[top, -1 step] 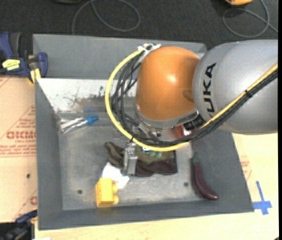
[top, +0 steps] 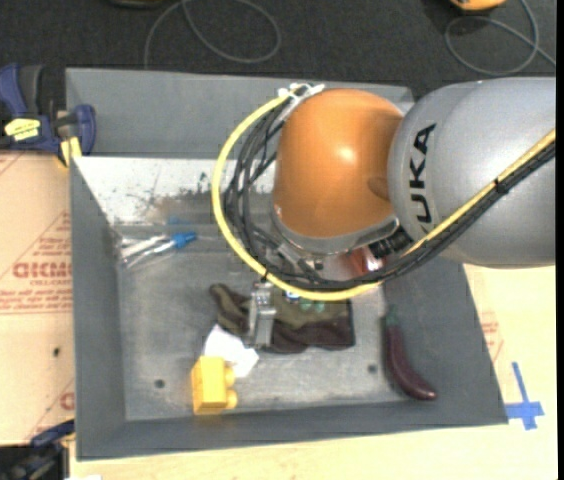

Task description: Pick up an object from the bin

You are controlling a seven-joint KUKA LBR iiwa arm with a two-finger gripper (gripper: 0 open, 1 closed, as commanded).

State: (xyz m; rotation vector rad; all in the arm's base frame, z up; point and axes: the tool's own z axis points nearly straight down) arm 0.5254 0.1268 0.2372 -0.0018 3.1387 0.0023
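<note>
Brown crumpled cloth [top: 314, 334] lies right beneath the gripper [top: 262, 326].

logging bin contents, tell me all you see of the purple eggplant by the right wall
The eggplant is dark glossy purple, plastic-looking, long and slightly curved, its greenish stem end toward the back of the bin. It lies on the floor along the foot of the right wall, near the front corner, apart from the other things.

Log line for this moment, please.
gripper: over dark cloth, centre | near: white scrap, yellow block | grasp: unclear
</note>
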